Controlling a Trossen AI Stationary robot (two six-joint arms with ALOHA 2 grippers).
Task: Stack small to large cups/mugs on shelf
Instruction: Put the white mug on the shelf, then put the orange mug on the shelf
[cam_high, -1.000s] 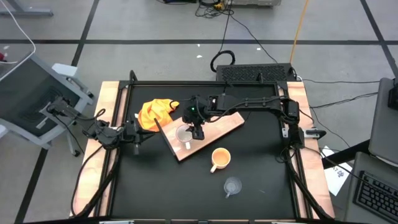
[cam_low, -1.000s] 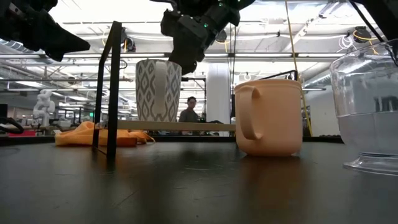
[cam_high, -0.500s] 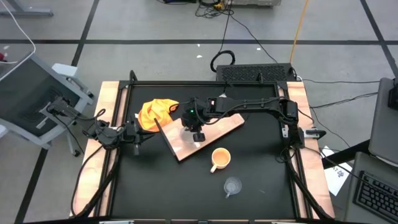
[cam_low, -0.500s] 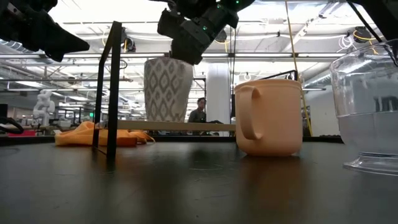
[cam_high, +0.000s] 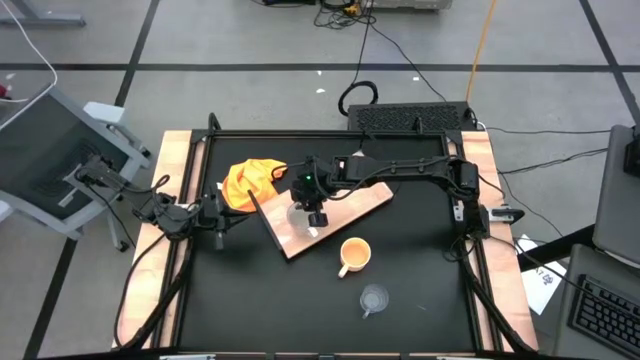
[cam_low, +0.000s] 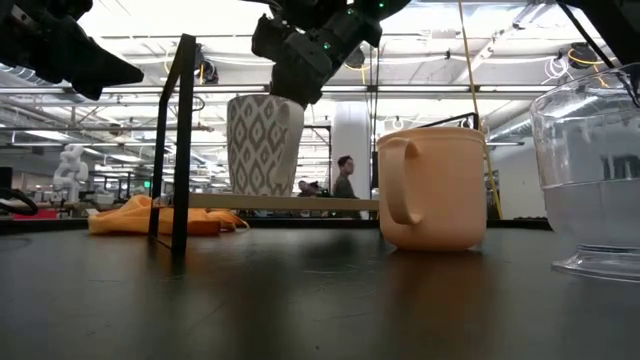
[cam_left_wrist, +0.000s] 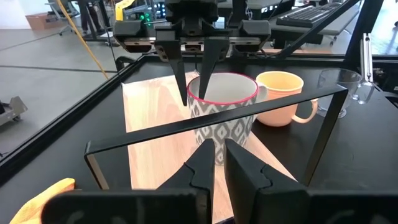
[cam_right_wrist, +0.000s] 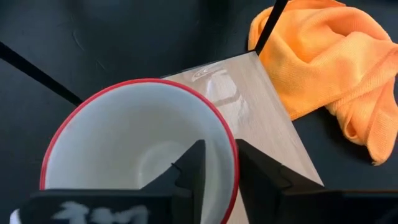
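The white mug (cam_left_wrist: 222, 118), with a red rim and a grey diamond pattern, stands upright at the near left end of the wooden shelf (cam_high: 350, 205). My right gripper (cam_right_wrist: 217, 171) is over it, partly open astride its rim. The yellow-orange mug (cam_high: 353, 254) stands on the black table just near of the shelf. The clear glass cup (cam_high: 374, 298) stands nearer still. My left gripper (cam_left_wrist: 217, 165) waits at the table's left side (cam_high: 215, 215). It is shut and empty, pointing toward the shelf. My right gripper straddles the white mug's rim (cam_right_wrist: 231, 149) with one finger inside the mug (cam_right_wrist: 189, 168) and the other outside its wall (cam_right_wrist: 261, 177). The fingers come from above, pointing down. The mug stays upright; I cannot tell whether its base still rests on the shelf.
A yellow-orange cloth (cam_high: 252, 180) lies crumpled on the table off the shelf's far left end. A thin black frame (cam_left_wrist: 205, 124) stands between my left gripper and the shelf. Wooden rails (cam_high: 170, 200) edge the table on both sides.
My right gripper has moved a little toward the table's right, staying over the white mug. It has not closed on the rim. The mug has shifted slightly toward the table's right and stays upright.
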